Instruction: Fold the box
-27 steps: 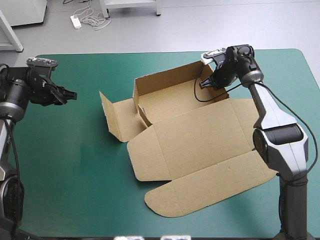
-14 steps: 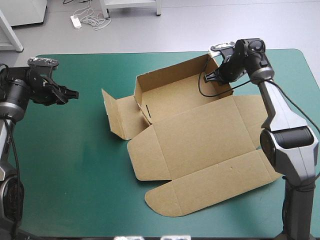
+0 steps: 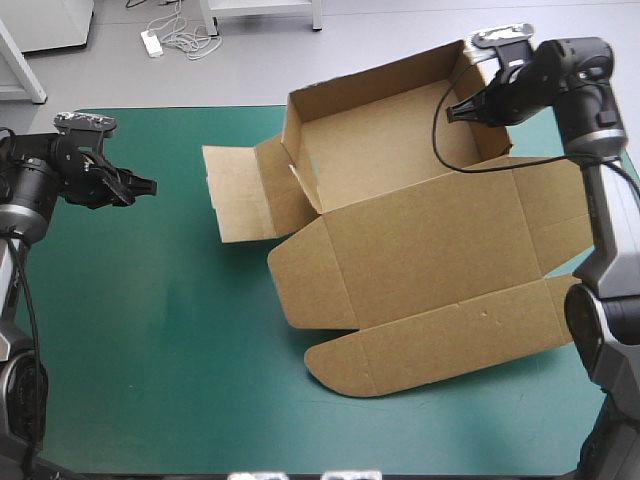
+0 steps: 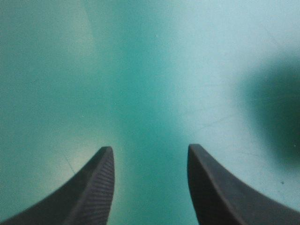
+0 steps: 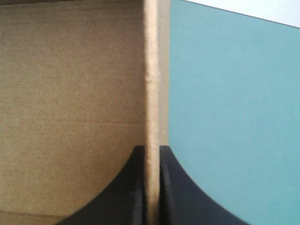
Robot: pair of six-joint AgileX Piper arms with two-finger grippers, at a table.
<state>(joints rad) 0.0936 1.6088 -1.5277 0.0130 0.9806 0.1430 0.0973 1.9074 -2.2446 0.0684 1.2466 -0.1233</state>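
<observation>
The brown box (image 3: pixel 430 250) is a part-raised tray with its back and side walls up; its lid lies flat toward the table's front. My right gripper (image 3: pixel 462 110) is shut on the top edge of the tray's far right wall and holds that end lifted over the table's far edge. In the right wrist view the wall's edge (image 5: pixel 152 89) runs straight ahead from between the black fingers (image 5: pixel 137 187), with the tray's inside beside it. My left gripper (image 3: pixel 143 186) hovers open above the teal-green cover, well apart from the box. Its wrist view shows its own gripper (image 4: pixel 150 161) with only cover under it.
One side flap (image 3: pixel 232 190) of the box sticks out flat toward the left gripper. Bare teal-green cover (image 3: pixel 150 330) stretches across the left half of the table and along its front edge. The lid's rounded front flap (image 3: pixel 400 355) reaches toward the front.
The right gripper has risen and moved toward the far right corner with the wall in its grip. The whole box tilted up and slid right. The left arm stayed put.
</observation>
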